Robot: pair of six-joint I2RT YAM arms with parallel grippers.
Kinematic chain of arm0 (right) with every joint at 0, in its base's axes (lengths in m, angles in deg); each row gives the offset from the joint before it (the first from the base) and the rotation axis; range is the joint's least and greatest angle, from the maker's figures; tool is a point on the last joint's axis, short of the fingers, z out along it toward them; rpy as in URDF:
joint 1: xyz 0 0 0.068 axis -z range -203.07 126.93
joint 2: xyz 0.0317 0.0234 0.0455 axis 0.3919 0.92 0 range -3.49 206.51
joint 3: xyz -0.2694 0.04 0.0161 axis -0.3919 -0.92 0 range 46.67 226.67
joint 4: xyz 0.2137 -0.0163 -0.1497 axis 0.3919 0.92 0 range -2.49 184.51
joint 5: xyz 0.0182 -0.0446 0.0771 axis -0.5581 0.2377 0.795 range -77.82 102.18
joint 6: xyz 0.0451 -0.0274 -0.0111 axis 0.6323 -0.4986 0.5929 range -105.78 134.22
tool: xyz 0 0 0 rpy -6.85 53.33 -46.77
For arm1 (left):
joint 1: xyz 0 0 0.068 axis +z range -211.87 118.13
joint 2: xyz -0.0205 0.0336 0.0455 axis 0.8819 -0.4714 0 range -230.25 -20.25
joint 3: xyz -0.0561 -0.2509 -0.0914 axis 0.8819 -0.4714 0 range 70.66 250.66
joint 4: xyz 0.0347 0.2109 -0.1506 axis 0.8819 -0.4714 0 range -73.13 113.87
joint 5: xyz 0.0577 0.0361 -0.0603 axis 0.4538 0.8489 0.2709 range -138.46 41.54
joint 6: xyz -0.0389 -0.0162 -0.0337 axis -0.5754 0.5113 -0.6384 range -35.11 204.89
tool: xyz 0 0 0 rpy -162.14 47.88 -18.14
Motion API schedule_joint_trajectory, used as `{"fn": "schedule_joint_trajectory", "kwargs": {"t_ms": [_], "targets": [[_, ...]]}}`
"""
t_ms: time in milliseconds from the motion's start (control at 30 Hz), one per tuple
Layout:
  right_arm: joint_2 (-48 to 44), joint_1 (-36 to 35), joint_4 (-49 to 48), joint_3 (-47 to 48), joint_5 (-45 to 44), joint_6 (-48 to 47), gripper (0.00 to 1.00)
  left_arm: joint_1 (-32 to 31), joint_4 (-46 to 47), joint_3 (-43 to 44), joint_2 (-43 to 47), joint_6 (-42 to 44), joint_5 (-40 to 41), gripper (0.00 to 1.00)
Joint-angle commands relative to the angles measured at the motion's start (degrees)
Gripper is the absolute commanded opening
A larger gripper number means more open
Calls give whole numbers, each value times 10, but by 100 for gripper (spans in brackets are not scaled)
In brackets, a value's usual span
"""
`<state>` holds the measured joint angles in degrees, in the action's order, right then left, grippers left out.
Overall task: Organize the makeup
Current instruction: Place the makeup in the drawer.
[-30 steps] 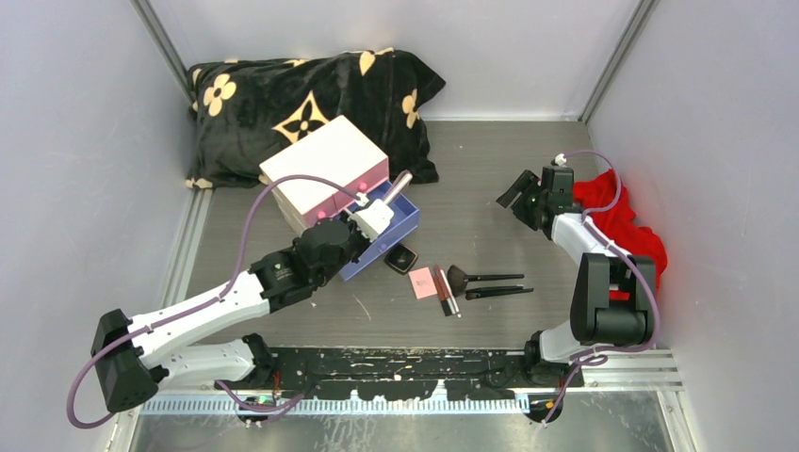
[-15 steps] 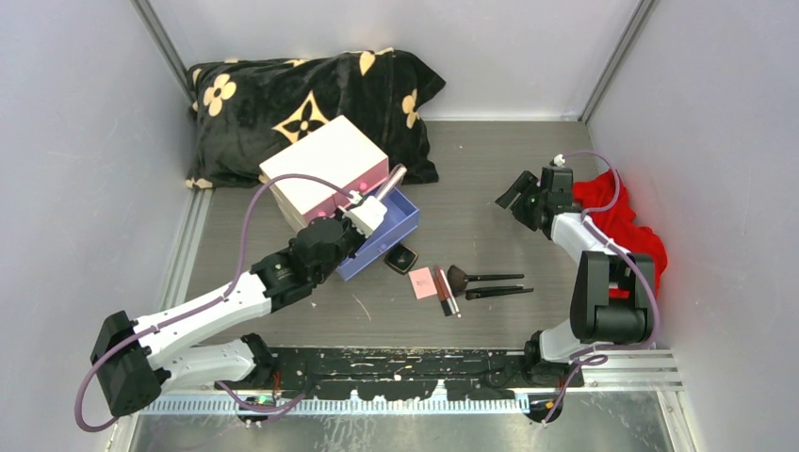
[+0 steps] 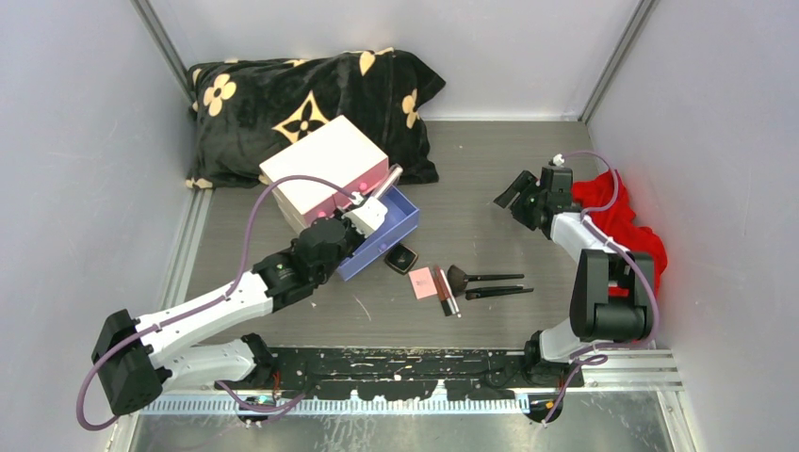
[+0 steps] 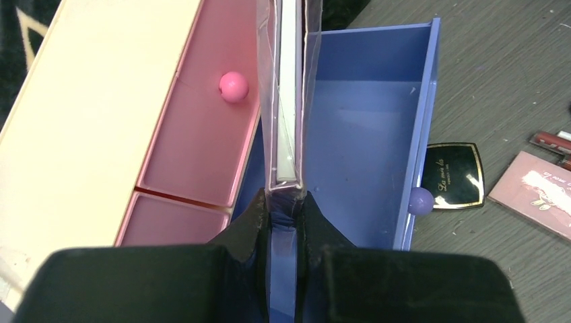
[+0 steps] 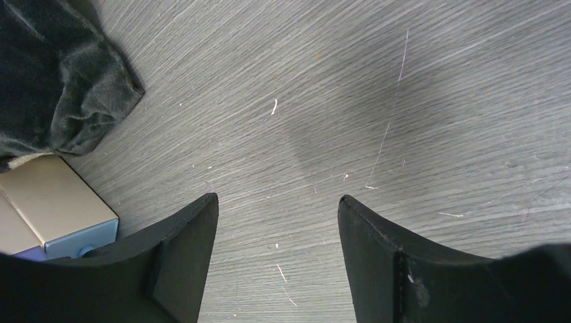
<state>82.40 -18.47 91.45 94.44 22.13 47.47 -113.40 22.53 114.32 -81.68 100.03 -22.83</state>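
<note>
A: So, where do we have the palette?
B: Pinched edge-on in our left gripper, jutting ahead of it above the left wall of the open blue drawer; the black compact lies on the counter to its right
A: And our right gripper?
B: Spread wide, holding nothing, above the counter

**Bright, even light from overhead**

Shadows are soft: a pale grey patch lies on the surface just beyond the right fingers. Both wrist views blur the fingers (too near the lens). Between the left fingers, the palette wrapper shows a blue sheen.
</note>
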Motion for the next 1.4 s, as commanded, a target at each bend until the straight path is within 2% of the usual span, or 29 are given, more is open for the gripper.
{"fn": "schedule_joint_trajectory", "kwargs": {"t_ms": [0,200,300,333,400,500,567,600,800,900,1167,1367], "targets": [[5,-1,-34,4,15,10,70,9,-53,-12,-12,-26,108,0],[2,-1,-33,1,14,9,70,9,-88,-13,-8,-67,97,0],[1,-1,-33,2,14,8,70,11,-90,-25,2,-93,122,0],[1,-1,-33,2,15,8,70,15,-89,-30,8,-102,129,3],[2,-1,-33,2,16,8,70,25,-90,-39,24,-124,133,23],[1,-1,-33,1,16,8,70,36,-90,-50,50,-138,136,33],[0,-1,-33,0,16,8,70,38,-89,-55,59,-138,138,54],[0,-1,-33,0,16,9,70,38,-89,-54,61,-137,137,58],[-1,-1,-33,2,17,8,70,39,-90,-40,56,-141,125,61],[0,-1,-31,4,17,7,70,39,-112,-10,63,-144,102,70],[8,-1,-35,6,17,10,70,39,-170,65,112,-145,23,81],[9,-1,-35,5,16,9,70,39,-228,118,116,-156,-33,80]]}}
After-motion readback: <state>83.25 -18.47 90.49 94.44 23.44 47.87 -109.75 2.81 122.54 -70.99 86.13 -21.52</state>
